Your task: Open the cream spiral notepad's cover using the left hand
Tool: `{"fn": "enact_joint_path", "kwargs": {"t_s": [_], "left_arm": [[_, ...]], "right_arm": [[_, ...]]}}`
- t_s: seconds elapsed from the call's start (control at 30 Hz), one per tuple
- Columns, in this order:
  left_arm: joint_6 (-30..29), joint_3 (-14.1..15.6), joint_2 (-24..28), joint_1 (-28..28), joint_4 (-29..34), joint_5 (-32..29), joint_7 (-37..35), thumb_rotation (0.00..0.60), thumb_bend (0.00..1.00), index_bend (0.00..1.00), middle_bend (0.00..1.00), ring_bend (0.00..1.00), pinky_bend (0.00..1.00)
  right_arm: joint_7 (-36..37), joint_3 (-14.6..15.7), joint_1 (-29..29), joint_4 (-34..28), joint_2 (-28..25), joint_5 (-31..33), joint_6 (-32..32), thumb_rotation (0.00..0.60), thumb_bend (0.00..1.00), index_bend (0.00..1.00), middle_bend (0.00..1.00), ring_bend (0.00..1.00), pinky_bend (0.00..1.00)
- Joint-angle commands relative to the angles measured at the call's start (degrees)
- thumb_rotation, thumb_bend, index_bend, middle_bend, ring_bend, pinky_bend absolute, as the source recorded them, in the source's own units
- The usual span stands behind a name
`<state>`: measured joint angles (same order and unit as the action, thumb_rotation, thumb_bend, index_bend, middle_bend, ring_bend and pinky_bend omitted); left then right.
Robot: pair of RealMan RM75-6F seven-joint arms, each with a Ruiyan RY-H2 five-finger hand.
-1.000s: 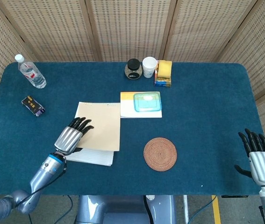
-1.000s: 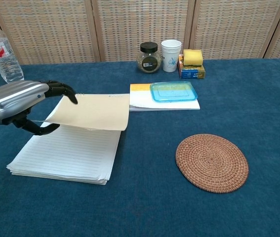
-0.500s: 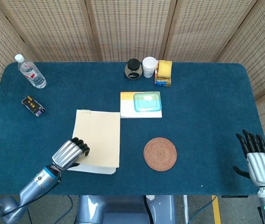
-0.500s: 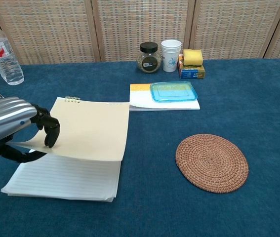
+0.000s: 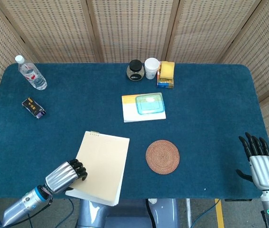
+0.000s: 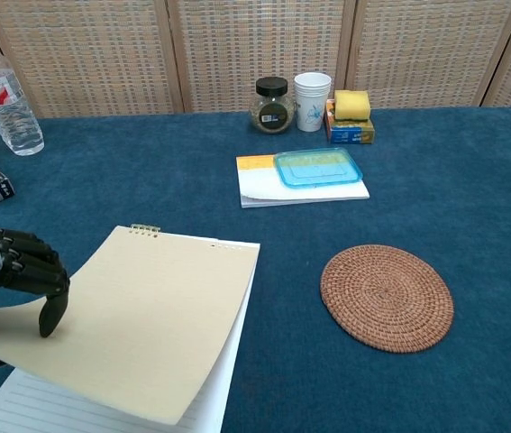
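The cream spiral notepad lies tilted at the table's near edge, its lower end sticking out past the edge. My left hand grips the cream cover at its left side, fingers curled over the top. That cover is held lifted off the lined pages, which show beneath it in the chest view. The wire binding is at the pad's far end. My right hand hangs at the far right over the table's edge, fingers spread and holding nothing.
A woven coaster lies right of the pad. Behind it a blue lidded box sits on a white booklet. A jar, paper cup and yellow sponge stand at the back; a water bottle and small dark box at the left.
My left hand has drawn back toward the near edge with the cover in its grip. The whole notepad slid with it, turned slightly and now overhangs the table. The right hand has barely moved.
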<state>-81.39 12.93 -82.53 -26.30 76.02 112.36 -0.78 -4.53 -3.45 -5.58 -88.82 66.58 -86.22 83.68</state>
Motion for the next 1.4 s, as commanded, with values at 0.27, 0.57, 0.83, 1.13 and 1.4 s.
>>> {"fn": "enact_joint_path", "kwargs": {"t_s": [0.27,0.57,0.83,1.13,1.4], "left_arm": [[9.0,-17.2,8.0,-8.7,17.7,-13.8,7.9,0.600,0.47,0.74,0.58,0.43,0.42],[18.0,-28.5,6.7,-16.3,18.0,-28.0,17.6,0.600,0.39,0.68,0.54,0.41,0.40],[23.2,-33.9,-0.3,-22.4,10.2,-42.5,25.9,0.600,0.00,0.00,0.00,0.00,0.00],[18.2,-35.5,-3.1,-23.8,3.3,-41.3,21.8,0.600,0.00,0.00,0.00,0.00,0.00],[17.4,-33.6,4.9,-16.7,12.7,-44.8,14.1,0.600,0.00,0.00,0.00,0.00,0.00]], "right_arm": [[0.3,-0.5,0.0,-0.2,-0.3,0.6,0.1,0.600,0.00,0.00,0.00,0.00,0.00],[0.2,-1.1,-0.2,-0.6,-0.6,1.6,-0.2,0.600,0.00,0.00,0.00,0.00,0.00],[-0.7,-1.4,-0.6,-0.5,-0.3,2.8,-1.1,0.600,0.00,0.00,0.00,0.00,0.00],[-1.7,-1.4,-0.7,-0.4,0.2,3.1,-1.4,0.600,0.00,0.00,0.00,0.00,0.00],[-2.1,-1.3,-0.9,-0.5,0.4,3.0,-1.4,0.600,0.00,0.00,0.00,0.00,0.00]]}}
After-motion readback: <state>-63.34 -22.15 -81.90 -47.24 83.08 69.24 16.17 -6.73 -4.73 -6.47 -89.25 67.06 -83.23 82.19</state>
